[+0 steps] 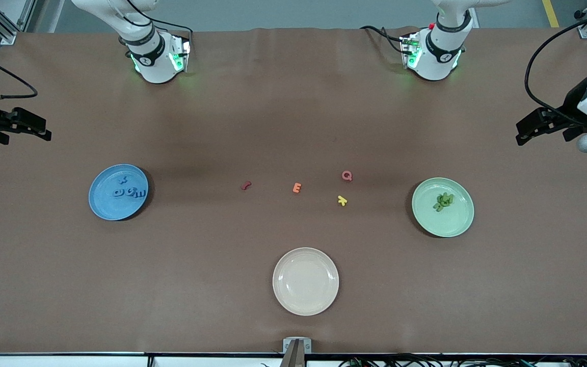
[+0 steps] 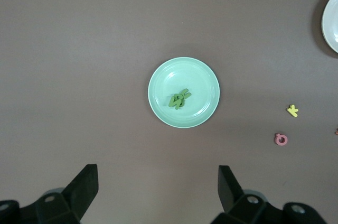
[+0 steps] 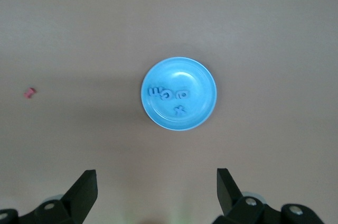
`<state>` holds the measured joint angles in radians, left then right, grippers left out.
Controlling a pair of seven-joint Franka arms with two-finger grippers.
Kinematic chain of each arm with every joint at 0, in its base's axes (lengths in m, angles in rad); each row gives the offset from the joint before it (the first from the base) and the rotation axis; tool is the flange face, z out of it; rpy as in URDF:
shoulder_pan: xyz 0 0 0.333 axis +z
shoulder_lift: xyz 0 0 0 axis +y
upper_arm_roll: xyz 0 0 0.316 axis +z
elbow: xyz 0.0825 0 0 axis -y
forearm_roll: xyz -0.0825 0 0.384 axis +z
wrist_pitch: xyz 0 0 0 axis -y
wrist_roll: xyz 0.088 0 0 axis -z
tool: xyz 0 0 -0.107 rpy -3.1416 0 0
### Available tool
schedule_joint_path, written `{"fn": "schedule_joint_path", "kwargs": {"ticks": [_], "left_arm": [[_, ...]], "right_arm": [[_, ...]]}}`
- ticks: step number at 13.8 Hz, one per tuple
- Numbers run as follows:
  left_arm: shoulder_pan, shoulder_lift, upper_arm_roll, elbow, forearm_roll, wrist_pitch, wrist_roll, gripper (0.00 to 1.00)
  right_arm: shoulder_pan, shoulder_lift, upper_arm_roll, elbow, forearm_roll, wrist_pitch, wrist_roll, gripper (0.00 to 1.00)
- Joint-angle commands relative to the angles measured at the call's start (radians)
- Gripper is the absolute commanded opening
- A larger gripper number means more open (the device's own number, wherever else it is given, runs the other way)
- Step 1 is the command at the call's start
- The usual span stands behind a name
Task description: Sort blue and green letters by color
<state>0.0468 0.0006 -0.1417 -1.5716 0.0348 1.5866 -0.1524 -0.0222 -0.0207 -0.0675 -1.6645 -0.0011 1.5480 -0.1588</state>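
Note:
Several blue letters (image 1: 129, 191) (image 3: 169, 96) lie in a blue plate (image 1: 101, 204) (image 3: 195, 78) toward the right arm's end of the table. Several green letters (image 1: 443, 202) (image 2: 179, 99) lie heaped in a pale green plate (image 1: 451, 221) (image 2: 200, 81) toward the left arm's end. High over that end's table edge, my left gripper (image 1: 520, 133) (image 2: 157, 176) is open and holds nothing. My right gripper (image 1: 44, 130) (image 3: 157, 177) hangs open and empty, high over its own end's edge.
Between the two plates lie a red letter (image 1: 246, 185), an orange E (image 1: 297, 188), a pink Q (image 1: 347, 176) and a yellow letter (image 1: 342, 201). A white plate (image 1: 305, 281) with nothing in it sits nearer the front camera.

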Motion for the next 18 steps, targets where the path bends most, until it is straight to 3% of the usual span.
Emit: {"fn": "schedule_joint_path", "kwargs": {"ticks": [1, 12, 15, 18], "left_arm": [[0.007, -0.030, -0.001, -0.024, -0.023, 0.003, 0.025, 1.00], [0.007, -0.031, 0.002, -0.019, -0.023, -0.017, 0.025, 1.00], [0.011, -0.031, 0.008, -0.005, -0.023, -0.023, 0.030, 1.00], [0.002, -0.027, 0.001, 0.005, -0.020, -0.023, 0.034, 1.00]], "right_arm": [[0.008, -0.007, 0.003, 0.009, -0.033, -0.029, 0.001, 1.00], [0.002, -0.019, 0.002, 0.040, -0.014, -0.023, 0.015, 1.00], [-0.022, -0.019, -0.009, 0.038, 0.114, -0.026, 0.013, 1.00], [-0.021, -0.019, -0.008, 0.034, 0.115, -0.028, 0.012, 1.00]]}}
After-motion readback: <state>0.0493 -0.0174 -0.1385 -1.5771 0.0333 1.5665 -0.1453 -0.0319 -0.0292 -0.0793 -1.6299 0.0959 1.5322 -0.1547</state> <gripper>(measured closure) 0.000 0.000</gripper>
